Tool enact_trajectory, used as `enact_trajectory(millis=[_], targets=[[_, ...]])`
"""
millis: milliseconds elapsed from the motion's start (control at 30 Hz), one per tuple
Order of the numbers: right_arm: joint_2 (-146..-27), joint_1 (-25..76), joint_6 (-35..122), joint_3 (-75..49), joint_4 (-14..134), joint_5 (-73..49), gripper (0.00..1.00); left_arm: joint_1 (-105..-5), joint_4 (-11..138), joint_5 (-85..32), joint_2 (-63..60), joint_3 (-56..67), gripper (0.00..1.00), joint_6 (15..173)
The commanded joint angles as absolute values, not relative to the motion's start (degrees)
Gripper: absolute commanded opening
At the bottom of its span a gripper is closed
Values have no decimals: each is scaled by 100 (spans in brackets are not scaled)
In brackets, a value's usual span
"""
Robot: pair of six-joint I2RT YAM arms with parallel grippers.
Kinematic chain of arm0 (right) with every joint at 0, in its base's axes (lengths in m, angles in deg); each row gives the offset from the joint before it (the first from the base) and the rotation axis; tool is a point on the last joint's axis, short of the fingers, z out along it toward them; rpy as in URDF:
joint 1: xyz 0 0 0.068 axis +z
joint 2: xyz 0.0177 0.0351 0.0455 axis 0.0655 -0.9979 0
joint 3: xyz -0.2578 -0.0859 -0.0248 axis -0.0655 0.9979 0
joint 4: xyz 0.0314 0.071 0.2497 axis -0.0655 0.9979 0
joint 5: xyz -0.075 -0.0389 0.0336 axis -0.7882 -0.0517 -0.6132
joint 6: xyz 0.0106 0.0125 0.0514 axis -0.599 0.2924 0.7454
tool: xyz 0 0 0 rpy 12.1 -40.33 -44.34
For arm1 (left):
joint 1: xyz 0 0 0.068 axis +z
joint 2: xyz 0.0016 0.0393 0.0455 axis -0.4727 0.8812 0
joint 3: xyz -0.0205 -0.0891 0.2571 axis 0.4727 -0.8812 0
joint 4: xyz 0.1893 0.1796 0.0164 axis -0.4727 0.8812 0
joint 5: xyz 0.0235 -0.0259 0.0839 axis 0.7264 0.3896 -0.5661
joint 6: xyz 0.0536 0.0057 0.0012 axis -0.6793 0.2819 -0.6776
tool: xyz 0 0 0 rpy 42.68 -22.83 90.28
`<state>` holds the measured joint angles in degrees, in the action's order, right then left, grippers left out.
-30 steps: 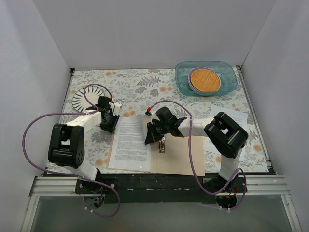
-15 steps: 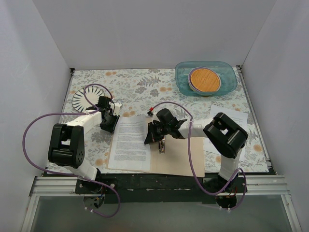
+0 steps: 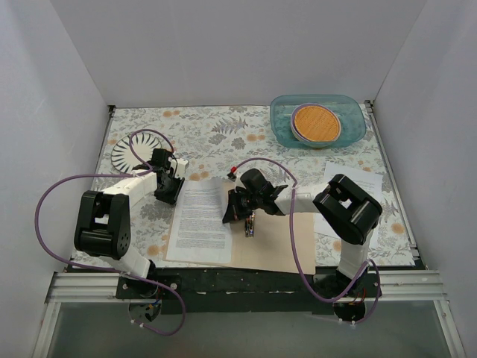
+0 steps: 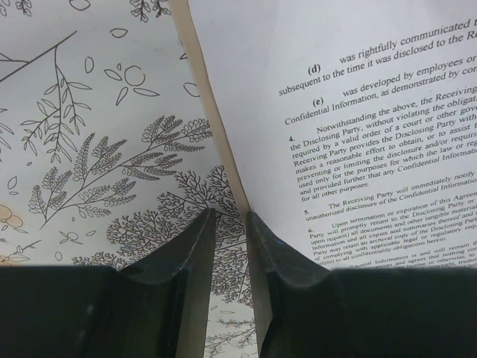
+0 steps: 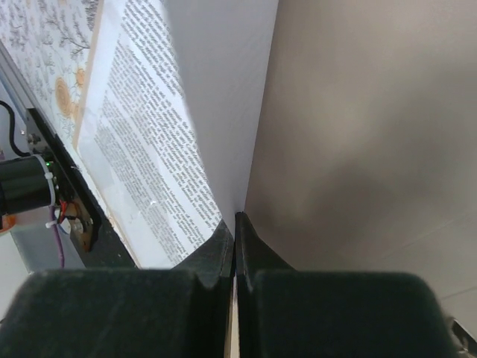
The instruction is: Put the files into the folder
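The tan folder [image 3: 279, 242] lies open at the front middle of the table, its metal clip [image 3: 251, 225] at the spine. White printed files [image 3: 200, 220] lie on its left half. My right gripper [image 3: 232, 209] is shut on the right edge of a white sheet [image 5: 216, 89], lifting it beside the bare brown cover [image 5: 373, 134]. My left gripper [image 3: 168, 195] sits low at the folder's far left corner, jaws slightly apart [image 4: 229, 216], with the tan folder edge [image 4: 216, 127] running by its right finger. Another printed sheet [image 3: 358, 183] lies at the right, partly under my right arm.
A teal tub [image 3: 283, 127] holding a round wooden disc stands at the back right. A white patterned plate [image 3: 123, 153] sits at the left behind my left arm. White walls close in the floral tablecloth on three sides.
My right gripper has turned a little, still holding the sheet's edge. The left arm has not moved.
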<state>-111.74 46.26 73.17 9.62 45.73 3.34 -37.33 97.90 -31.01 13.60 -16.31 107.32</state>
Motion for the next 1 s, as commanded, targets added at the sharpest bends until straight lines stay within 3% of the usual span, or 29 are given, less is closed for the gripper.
enact_trajectory(millis=[0, 267, 367, 400, 467, 567, 800, 967], targets=[[-11297, 4678, 7151, 948, 5009, 106, 1, -3805, 10168, -3041, 1476, -1696, 23, 10757], [-11236, 4661, 6984, 1063, 5274, -26, 18, -3796, 10791, -3111, 1045, -1011, 27, 10766], [-11200, 4661, 6922, 1036, 5414, -122, 33, -3796, 10923, -3181, 957, -826, 28, 10766], [-11183, 4661, 6878, 1019, 5467, -157, 44, -3796, 10941, -3216, 957, -800, 29, 10757], [-11157, 4643, 6843, 1010, 5590, -263, 54, -3779, 11011, -3260, 948, -659, 29, 10748], [-11034, 4625, 6755, 1001, 5801, -430, 99, -3779, 11169, -3103, 965, -299, 29, 10827], [-10699, 4617, 6562, 800, 6319, -518, 98, -4121, 11425, -1864, 1378, 361, 28, 11284], [-10682, 4617, 6299, 395, 6873, -378, 99, -4894, 11048, -1459, 1659, 343, 27, 11530]])
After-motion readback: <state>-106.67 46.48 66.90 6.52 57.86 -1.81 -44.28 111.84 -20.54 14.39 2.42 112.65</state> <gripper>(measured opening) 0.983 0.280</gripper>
